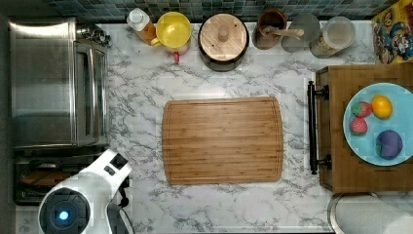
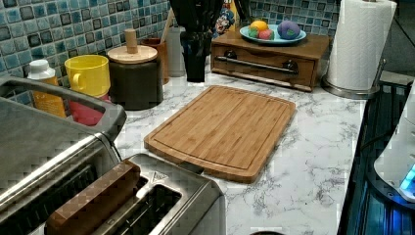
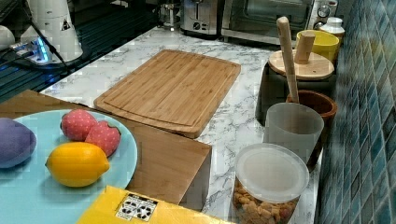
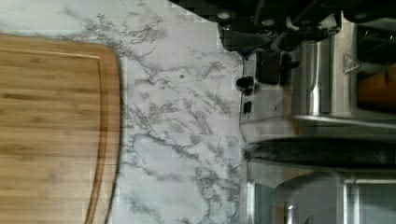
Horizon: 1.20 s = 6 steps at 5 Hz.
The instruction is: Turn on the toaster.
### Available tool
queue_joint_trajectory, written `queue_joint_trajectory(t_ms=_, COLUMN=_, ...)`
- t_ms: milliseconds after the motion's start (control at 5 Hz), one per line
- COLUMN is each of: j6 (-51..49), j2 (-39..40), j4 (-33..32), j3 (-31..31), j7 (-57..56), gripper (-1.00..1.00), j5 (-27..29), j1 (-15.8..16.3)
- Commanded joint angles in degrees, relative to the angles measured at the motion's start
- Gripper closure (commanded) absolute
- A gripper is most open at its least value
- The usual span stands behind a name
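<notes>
The toaster (image 2: 186,196) is a small brushed-steel box at the counter's front corner, next to the big toaster oven (image 2: 44,147). A brown slice (image 2: 93,203) stands in its slot. In the top view the toaster (image 1: 29,178) lies at the lower left, partly under my white arm (image 1: 97,180). The wrist view shows the toaster's end face (image 4: 271,107) with a black lever (image 4: 268,67) and a round knob (image 4: 244,84). My gripper (image 4: 275,28) hangs dark high above that end. In the right view the toaster (image 3: 201,16) stands far back.
A bamboo cutting board (image 1: 222,140) lies mid-counter. Along the back wall stand a yellow mug (image 1: 173,30), a lidded dark jar (image 1: 223,41) and utensil holders (image 1: 270,29). A wooden box (image 1: 341,161) carries a blue plate (image 1: 355,141) of toy fruit; a paper towel roll (image 2: 359,44) is beside it.
</notes>
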Motion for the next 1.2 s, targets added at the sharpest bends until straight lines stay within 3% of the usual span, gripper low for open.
queue_joint_trajectory(t_ms=200, j6=0.92, j2=3.2, j4=0.68, j3=1.89, j7=-1.28, gripper=1.0, j5=5.06, j1=4.91)
queue_joint_trajectory(t_ms=1200, j6=10.06, j2=10.81, j4=0.42, j3=5.39, j7=12.47, gripper=1.0, j5=-2.14, j1=3.77)
